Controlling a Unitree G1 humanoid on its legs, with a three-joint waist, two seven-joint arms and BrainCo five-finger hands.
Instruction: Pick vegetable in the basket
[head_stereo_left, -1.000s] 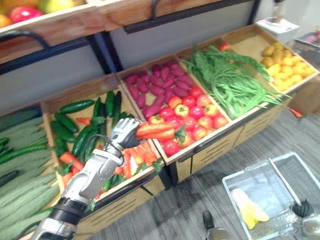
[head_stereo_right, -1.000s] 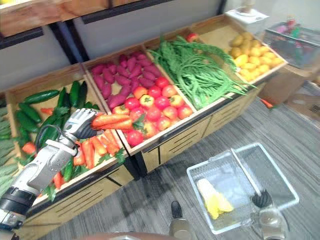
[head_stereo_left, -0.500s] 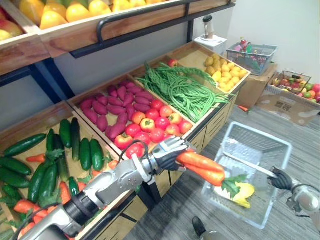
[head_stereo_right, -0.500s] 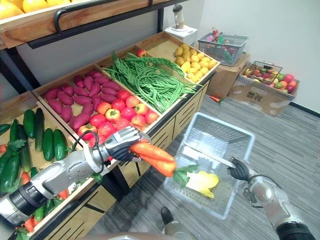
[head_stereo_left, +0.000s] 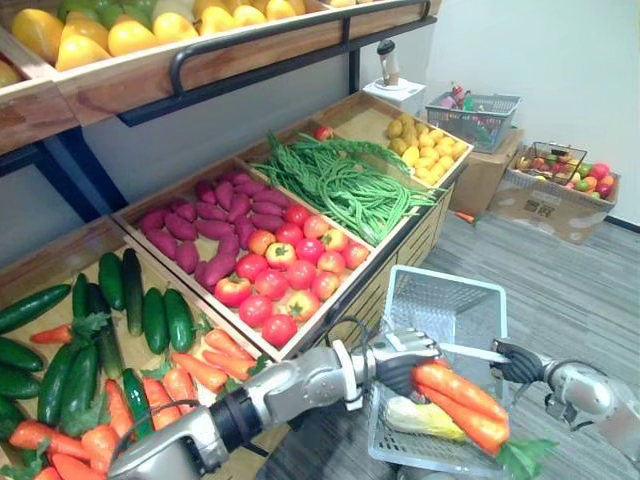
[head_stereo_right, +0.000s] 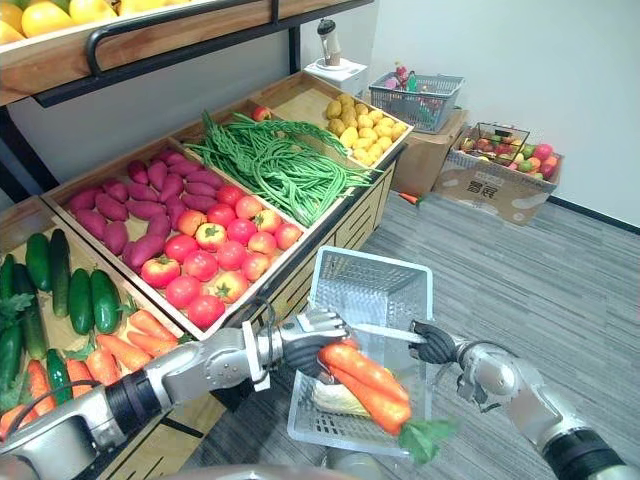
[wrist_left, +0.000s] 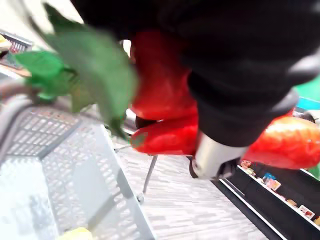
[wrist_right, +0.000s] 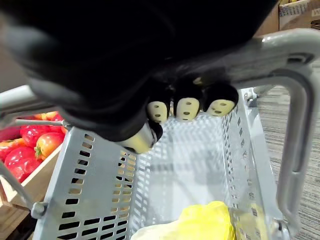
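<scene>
My left hand (head_stereo_left: 398, 360) is shut on two orange carrots (head_stereo_left: 462, 402) with green leaves (head_stereo_left: 522, 457). It holds them over the near end of the grey wire basket (head_stereo_left: 442, 288), above its inside. In the left wrist view the carrots (wrist_left: 165, 102) and their leaves (wrist_left: 82, 67) hang just above the basket's wall (wrist_left: 75, 165). My right hand (head_stereo_right: 436, 343) is shut on the basket's handle (wrist_right: 287, 125) and holds the basket off the floor. A pale yellow vegetable (wrist_right: 197, 224) lies on the basket's bottom.
The wooden produce stand on the left holds cucumbers (head_stereo_left: 150, 318) with loose carrots (head_stereo_left: 200, 370), purple sweet potatoes (head_stereo_left: 205, 220), tomatoes (head_stereo_left: 290, 270), green beans (head_stereo_left: 345, 185) and yellow produce (head_stereo_left: 430, 150). A cardboard box of fruit (head_stereo_left: 560, 185) stands on the floor at the right.
My left hand has carried the carrots right and down, from in front of the stand's edge to over the basket. The camera has shifted a lot.
</scene>
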